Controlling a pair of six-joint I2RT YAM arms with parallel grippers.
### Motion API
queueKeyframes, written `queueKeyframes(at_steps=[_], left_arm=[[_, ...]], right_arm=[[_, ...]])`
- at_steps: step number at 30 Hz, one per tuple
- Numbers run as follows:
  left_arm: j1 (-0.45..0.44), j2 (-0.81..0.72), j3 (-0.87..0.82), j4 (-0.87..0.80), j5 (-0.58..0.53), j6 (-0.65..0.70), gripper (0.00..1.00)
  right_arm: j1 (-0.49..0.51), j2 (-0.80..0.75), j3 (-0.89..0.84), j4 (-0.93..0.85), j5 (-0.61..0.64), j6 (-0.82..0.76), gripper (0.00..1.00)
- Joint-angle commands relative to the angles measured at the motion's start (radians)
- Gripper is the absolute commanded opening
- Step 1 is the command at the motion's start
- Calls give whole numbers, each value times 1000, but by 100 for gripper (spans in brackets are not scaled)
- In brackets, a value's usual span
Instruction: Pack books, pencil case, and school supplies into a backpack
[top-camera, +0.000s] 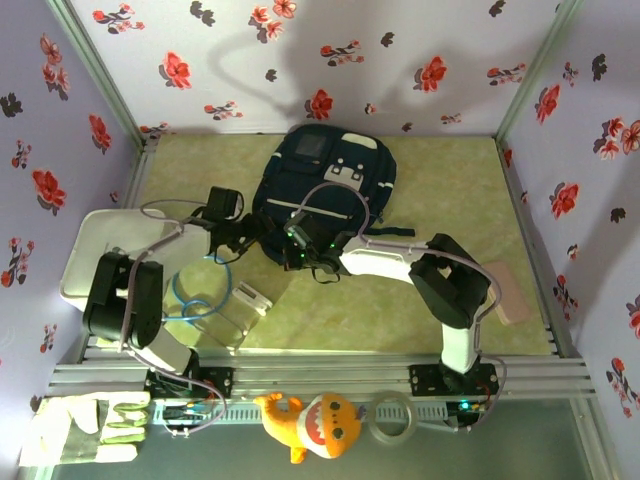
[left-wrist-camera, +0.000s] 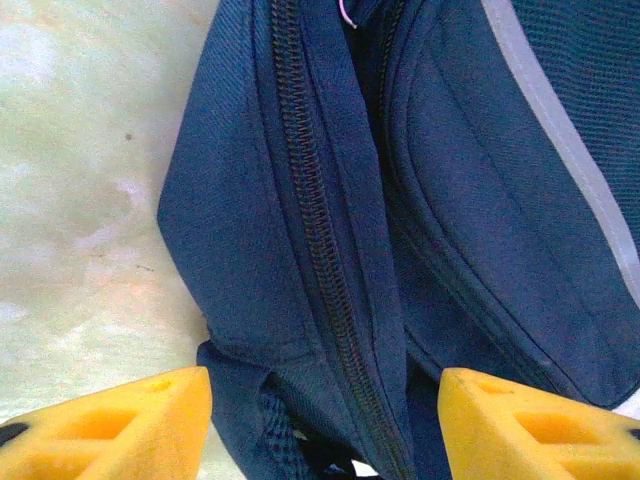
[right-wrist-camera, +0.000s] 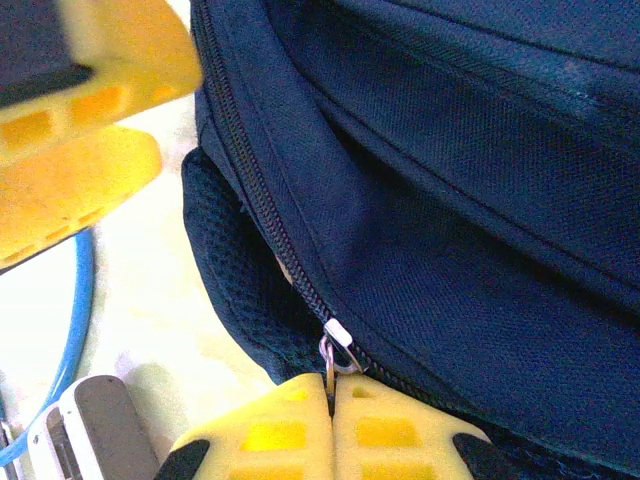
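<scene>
Your right fingers (right-wrist-camera: 270, 435) pinch the zipper pull (right-wrist-camera: 336, 350) of the backpack (right-wrist-camera: 460, 250); your left fingers (left-wrist-camera: 120, 420) stand wide over the seam. Tug now and the unheld backpack may just slide

Left hand (left-wrist-camera: 322, 405), fingers apart, above backpack (left-wrist-camera: 470, 200) zipper (left-wrist-camera: 315, 230).

Top external looked steeply down from above and behind the arm bases, whole table (top-camera: 450, 190) in frame. Both wrist cameras sat close against the backpack (top-camera: 330, 180), sharing its zipper (left-wrist-camera: 318, 260).
</scene>
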Motion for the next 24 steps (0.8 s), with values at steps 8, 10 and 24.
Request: queueKeyframes(at_steps=[8,10,24], left_arm=[[-24,126,153,-145,-171,133,51],[-31,150,176,-165,-196,158,42],[-43,250,236,-222,-352,268,7]], right_arm=[[2,6,11,9,6,-11,0],[3,4,11,-4,14,-9,0],[-53,-215,-198,-250,249,5,0]])
